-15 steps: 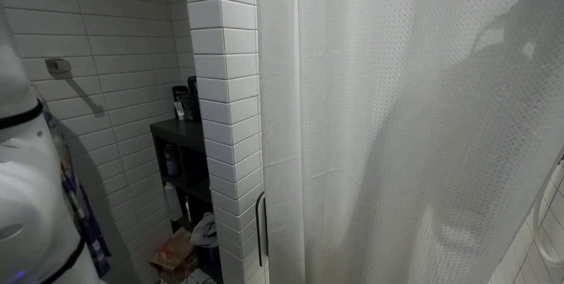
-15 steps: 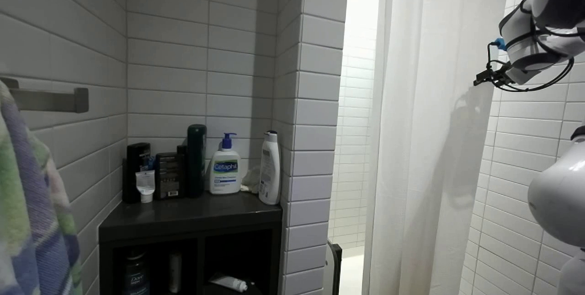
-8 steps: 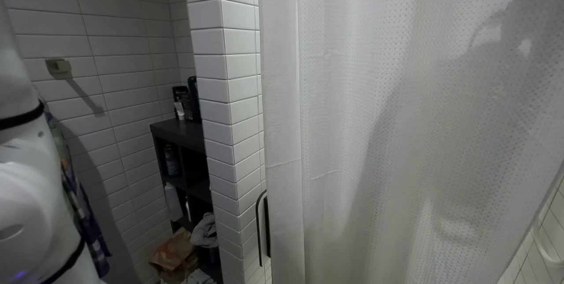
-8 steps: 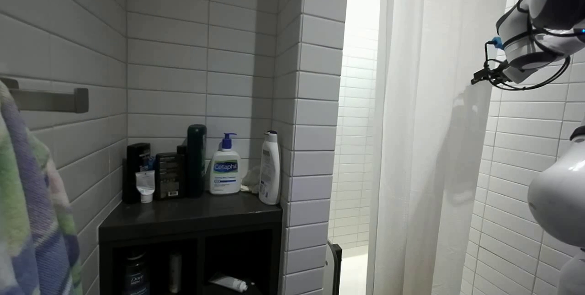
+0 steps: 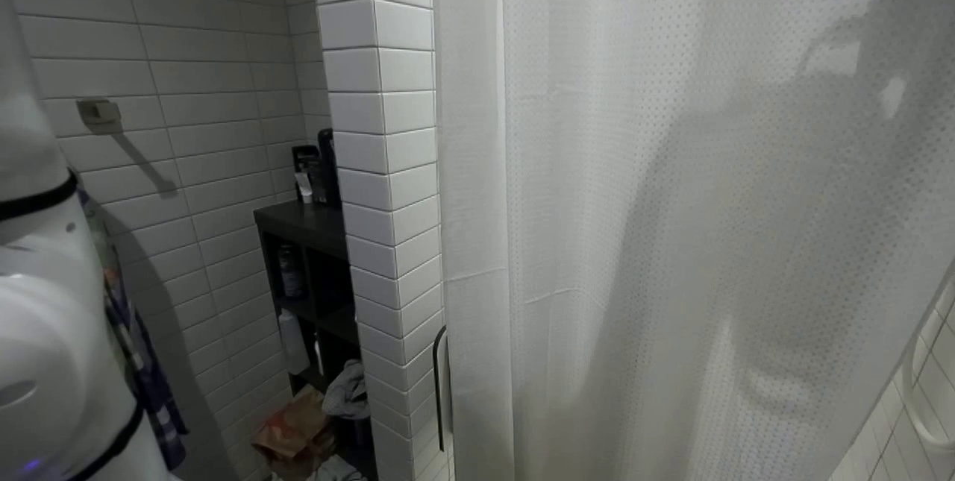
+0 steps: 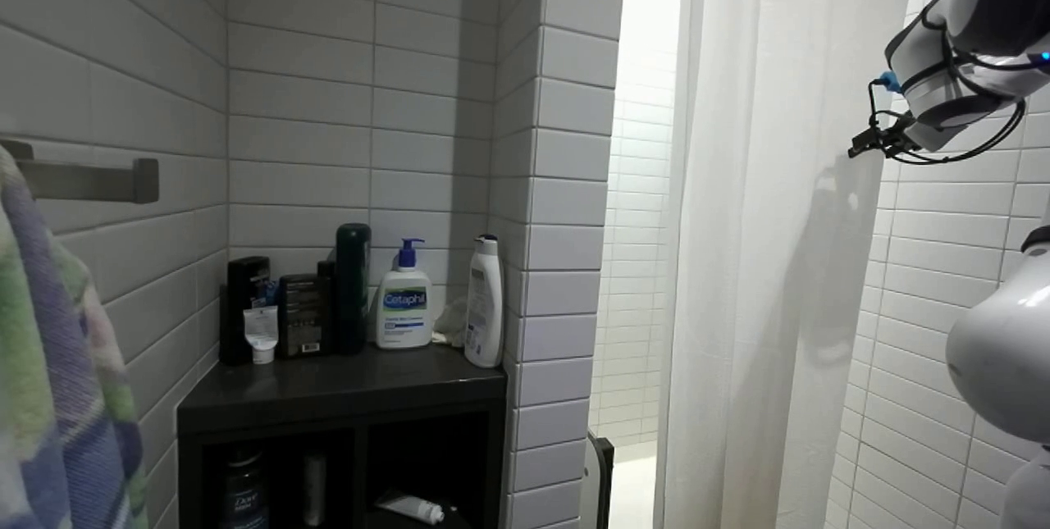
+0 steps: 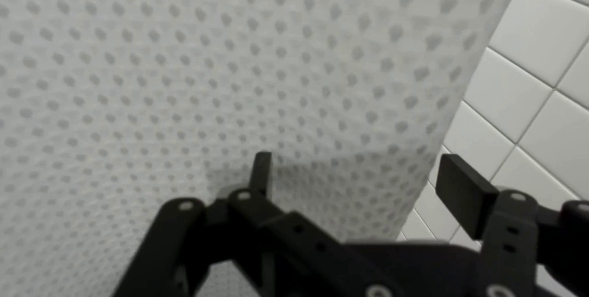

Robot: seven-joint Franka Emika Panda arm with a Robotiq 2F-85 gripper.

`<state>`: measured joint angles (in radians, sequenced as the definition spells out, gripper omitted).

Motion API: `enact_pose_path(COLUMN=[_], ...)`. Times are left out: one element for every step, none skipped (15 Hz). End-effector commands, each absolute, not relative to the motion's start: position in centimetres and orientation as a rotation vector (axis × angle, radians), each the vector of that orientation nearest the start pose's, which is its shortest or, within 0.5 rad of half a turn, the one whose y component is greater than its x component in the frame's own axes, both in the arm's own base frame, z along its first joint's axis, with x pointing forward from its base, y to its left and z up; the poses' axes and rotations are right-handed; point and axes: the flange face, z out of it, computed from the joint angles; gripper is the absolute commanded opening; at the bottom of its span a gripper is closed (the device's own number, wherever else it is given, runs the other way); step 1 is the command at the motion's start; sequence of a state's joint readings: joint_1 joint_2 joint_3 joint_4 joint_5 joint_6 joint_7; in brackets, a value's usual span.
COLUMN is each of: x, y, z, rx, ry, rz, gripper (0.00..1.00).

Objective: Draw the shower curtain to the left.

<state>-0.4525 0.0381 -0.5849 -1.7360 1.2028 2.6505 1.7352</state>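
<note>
1. The shower curtain (image 6: 738, 225) hangs in long soft folds between the white pillar (image 6: 566, 184) and the tiled wall (image 6: 943, 283); in an exterior view a bright gap is open beside the pillar; so I judge that the drawing to the left is not yet completed;
2. In the wrist view the curtain's side edge runs slantwise between the two halves of the claw (image 7: 356, 165); beyond this edge one sees white tiles (image 7: 538, 30);
3. The claw is spread wide and pinches nothing; one finger (image 7: 261, 172) is in front of the curtain, the other is out past its edge; whether any finger touches the curtain, I cannot tell;
4. I suppose the claw is placed so because a free edge is easier to catch than a flat surface; the next move should bring this edge deeper inside, then close on it; a too early closing may let the thin curtain slip out;
5. The arm (image 6: 951, 78) reaches to a high part of the curtain, perhaps so that the upper part follows the pull better; the curtain's top is not in view;
6. Well apart, a dark shelf (image 6: 344, 398) carries a pump bottle (image 6: 404, 307) and a white bottle (image 6: 485, 303), standing, probably to be at hand; a towel (image 6: 66, 348) hangs at a bar (image 6: 82, 180), probably to dry.
</note>
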Motion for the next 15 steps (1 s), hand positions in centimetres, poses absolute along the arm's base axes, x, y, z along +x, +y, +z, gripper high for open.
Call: enact_pose_path(x=[30.2, 30.2, 30.2, 30.3, 30.3, 30.3, 30.3, 30.3, 30.3, 30.3, 30.4, 30.5, 30.7, 30.8, 31.0], y=[-54.7, -54.7, -54.8, -54.7, -54.8, -54.8, -54.8, -54.8, -54.8, -54.7, -54.5, -54.3, -54.0, -53.8, -53.5], z=[63.8, 63.8, 63.8, 63.8, 63.8, 63.8, 63.8, 63.8, 63.8, 63.9, 64.2, 64.3, 64.5, 64.6, 64.7], rx=[0.476, 0.475, 0.471, 0.468, 0.466, 0.463, 0.461, 0.46, 0.456, 0.45, 0.436, 0.424, 0.394, 0.365, 0.32], ry=[1.915, 1.922, 1.927, 1.931, 1.935, 1.94, 1.942, 1.945, 1.947, 1.949, 1.944, 1.943, 1.941, 1.942, 1.946], rz=[-0.451, -0.456, -0.458, -0.462, -0.465, -0.47, -0.472, -0.474, -0.476, -0.477, -0.47, -0.468, -0.464, -0.463, -0.463], gripper=[0.61, 0.53, 0.44, 0.37, 0.27, 0.21, 0.14, 0.05, 0.01, 0.0, 0.0, 0.0, 0.0, 0.0, 0.0])
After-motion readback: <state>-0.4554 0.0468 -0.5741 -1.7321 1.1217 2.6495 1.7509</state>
